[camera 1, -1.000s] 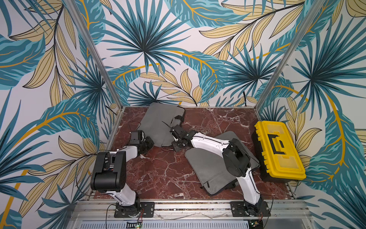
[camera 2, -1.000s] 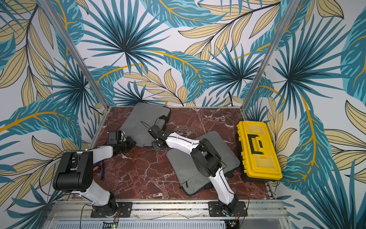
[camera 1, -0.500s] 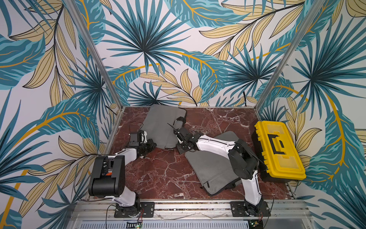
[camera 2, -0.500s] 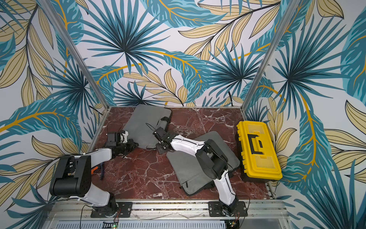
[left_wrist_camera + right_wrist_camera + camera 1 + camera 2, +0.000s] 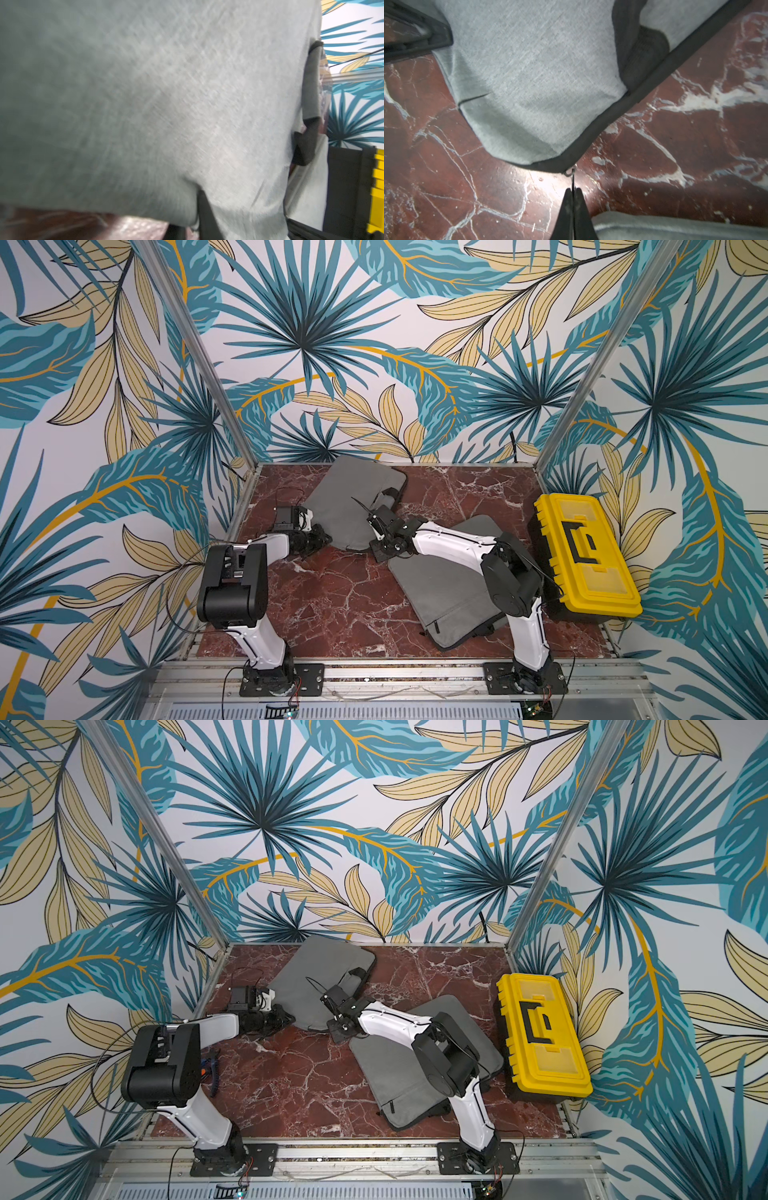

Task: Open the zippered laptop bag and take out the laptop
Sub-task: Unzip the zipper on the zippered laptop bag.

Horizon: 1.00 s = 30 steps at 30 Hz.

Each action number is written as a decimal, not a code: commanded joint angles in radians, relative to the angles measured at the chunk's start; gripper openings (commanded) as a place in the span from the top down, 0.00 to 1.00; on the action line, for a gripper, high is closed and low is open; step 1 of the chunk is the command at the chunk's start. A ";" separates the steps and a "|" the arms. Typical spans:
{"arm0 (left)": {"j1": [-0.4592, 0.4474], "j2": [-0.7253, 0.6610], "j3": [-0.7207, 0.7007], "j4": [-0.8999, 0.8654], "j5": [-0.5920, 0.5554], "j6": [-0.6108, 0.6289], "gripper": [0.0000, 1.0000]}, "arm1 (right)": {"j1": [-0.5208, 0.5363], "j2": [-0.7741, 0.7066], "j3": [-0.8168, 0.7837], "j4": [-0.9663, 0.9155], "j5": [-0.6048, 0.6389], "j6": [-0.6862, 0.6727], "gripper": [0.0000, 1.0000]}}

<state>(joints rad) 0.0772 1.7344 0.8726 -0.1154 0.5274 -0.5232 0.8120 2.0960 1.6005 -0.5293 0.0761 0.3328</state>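
A grey zippered laptop bag [image 5: 353,497] [image 5: 320,977] lies flat at the back of the marble table. My right gripper [image 5: 572,190] [image 5: 374,551] is shut on its thin metal zipper pull [image 5: 572,178], at the bag's near corner. The black zipper band [image 5: 623,108] runs along that edge. At the bag's left edge is my left gripper [image 5: 322,537] [image 5: 289,1017]. The left wrist view is blurred and filled with grey fabric [image 5: 145,93]; the bag's edge lies between the dark fingers [image 5: 205,216], and I cannot make out how wide they stand. The laptop is hidden.
A second grey bag [image 5: 444,593] lies at the front right under my right arm. A yellow toolbox [image 5: 586,556] stands against the right wall. Pliers with blue handles [image 5: 212,1067] lie by the left arm's base. Patterned walls enclose three sides.
My right gripper has moved a little toward the near right with the zipper pull, and its elbow has swung right. My left gripper has shifted slightly right along the bag's edge.
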 commanded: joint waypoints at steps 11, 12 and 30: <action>0.047 -0.104 -0.057 0.077 -0.145 -0.177 0.40 | -0.014 0.093 0.088 -0.084 -0.006 -0.023 1.00; 0.043 -0.138 -0.085 0.078 -0.161 -0.205 0.37 | -0.014 0.094 0.088 -0.087 -0.010 -0.024 1.00; -0.209 -0.343 -0.278 0.094 -0.293 -0.445 0.25 | -0.014 0.134 0.089 -0.083 -0.029 -0.067 0.91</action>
<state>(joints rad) -0.1200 1.3876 0.6258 -0.0467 0.2649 -0.9363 0.8028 2.1956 1.6787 -0.5999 0.0513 0.2852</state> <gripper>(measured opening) 0.745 0.088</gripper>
